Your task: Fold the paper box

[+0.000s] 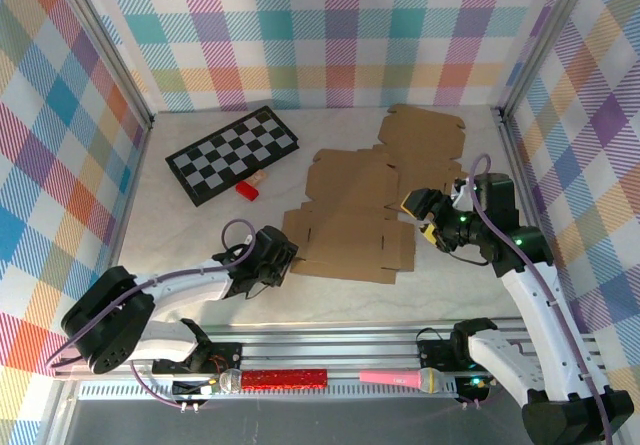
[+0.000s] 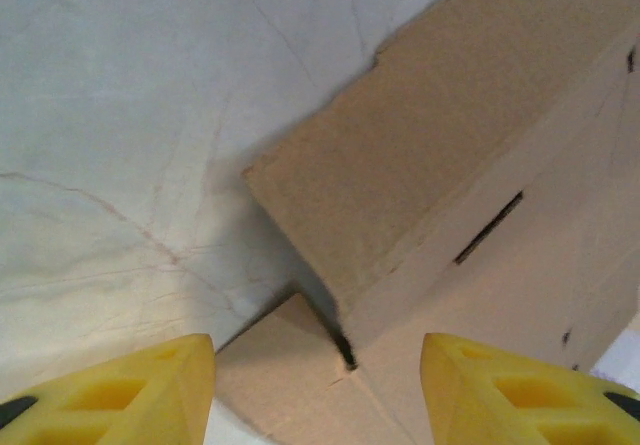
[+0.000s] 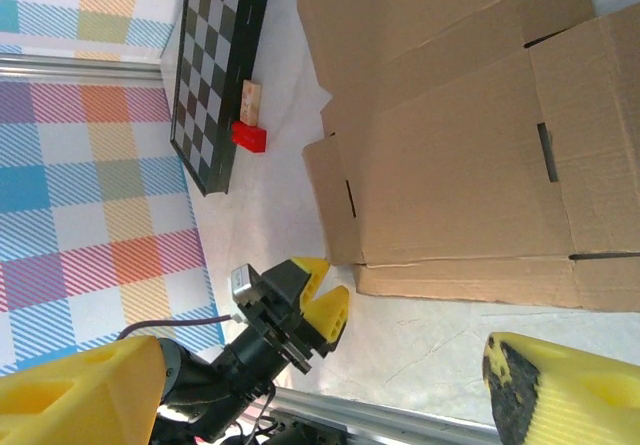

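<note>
Left gripper stands with jaws apart at the near-left corner of the paper box, a flat, unfolded brown cardboard sheet lying mid-table. One corner flap sits between its yellow fingers, unclamped. Right gripper, jaws wide and empty, hovers at the sheet's right edge. A second cardboard sheet lies behind, and a chessboard with a red block at its near edge lies to the left.
</note>
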